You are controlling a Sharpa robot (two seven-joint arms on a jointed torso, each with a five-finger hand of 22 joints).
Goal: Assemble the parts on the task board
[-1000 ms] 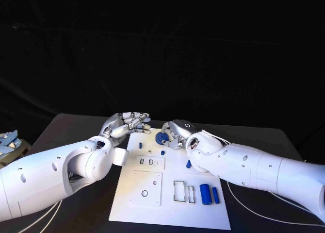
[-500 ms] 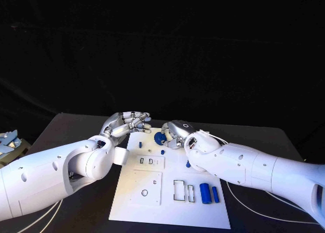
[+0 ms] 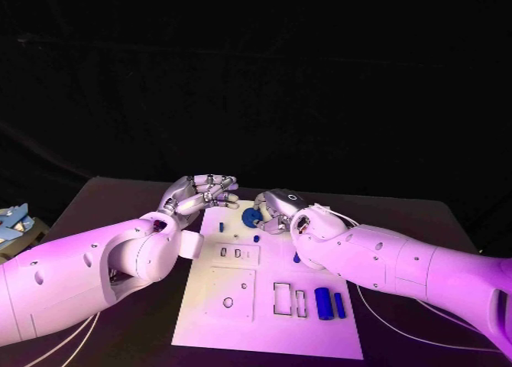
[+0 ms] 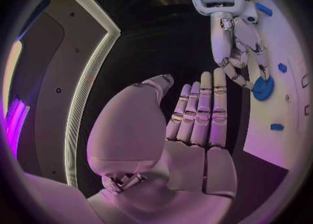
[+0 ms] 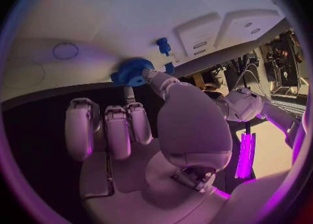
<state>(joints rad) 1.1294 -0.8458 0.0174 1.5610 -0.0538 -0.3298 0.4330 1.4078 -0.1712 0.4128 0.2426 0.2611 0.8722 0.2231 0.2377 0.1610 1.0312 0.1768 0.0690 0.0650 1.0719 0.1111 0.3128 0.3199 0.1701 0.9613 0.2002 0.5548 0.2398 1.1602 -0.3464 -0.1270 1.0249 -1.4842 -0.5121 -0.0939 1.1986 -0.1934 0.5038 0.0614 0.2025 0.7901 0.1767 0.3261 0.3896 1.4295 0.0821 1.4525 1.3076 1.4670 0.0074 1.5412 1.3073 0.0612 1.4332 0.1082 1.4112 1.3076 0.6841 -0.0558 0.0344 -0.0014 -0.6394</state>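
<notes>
The white task board (image 3: 240,306) lies in the middle of the black table. At its far end sits a round blue gear (image 3: 251,218) (image 5: 132,71) (image 4: 263,89). My right hand (image 3: 280,209) (image 5: 140,130) (image 4: 239,47) pinches the gear between its thumb and a fingertip. My left hand (image 3: 199,194) (image 4: 189,125) hovers beside the board's far left corner, fingers side by side, holding nothing. Two blue cylinders (image 3: 322,304) lie near the board's near right edge. Small blue pegs (image 3: 221,227) (image 5: 163,44) stand on the board near the gear.
Rectangular slots (image 3: 283,299) and a round hole (image 3: 228,303) mark the board's near half. A pale object (image 3: 5,222) lies off the table at the far left. Thin white cables (image 3: 400,329) trail on the table under my right arm.
</notes>
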